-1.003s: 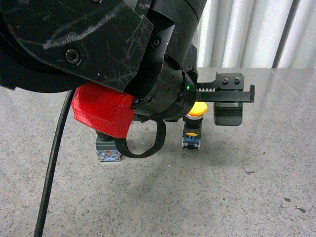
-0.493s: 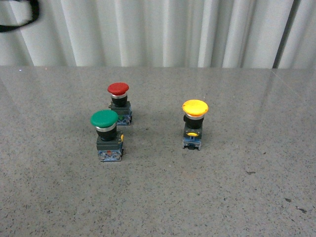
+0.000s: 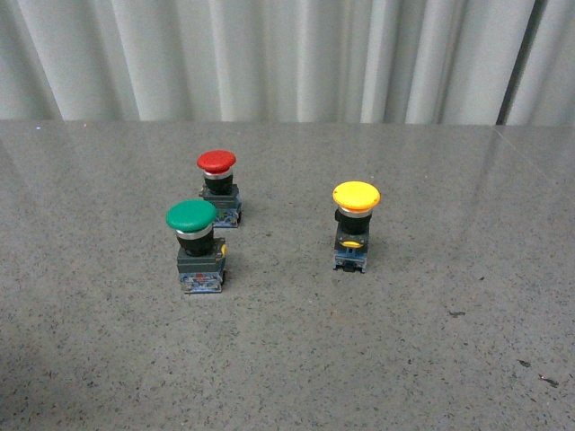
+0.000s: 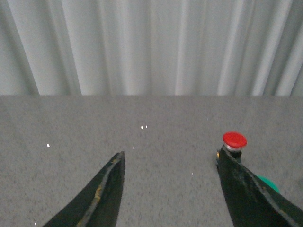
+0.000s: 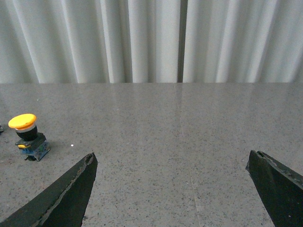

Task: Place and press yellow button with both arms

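Note:
The yellow button (image 3: 355,224) stands upright on the grey speckled table, right of centre in the front view, with nothing touching it. It also shows far off to one side in the right wrist view (image 5: 27,136). No arm shows in the front view. My left gripper (image 4: 170,158) is open and empty over bare table; one of its fingers (image 4: 241,189) partly hides the red and green buttons. My right gripper (image 5: 173,158) is open wide and empty over bare table, well apart from the yellow button.
A green-capped button (image 3: 195,244) and a red-capped button (image 3: 217,184) stand left of the yellow one. The red cap (image 4: 234,140) shows in the left wrist view. White curtains hang behind the table's far edge (image 3: 287,122).
The black arm with the red band that filled the front view a second ago has withdrawn up and to the left, out of view. The three buttons have not moved.

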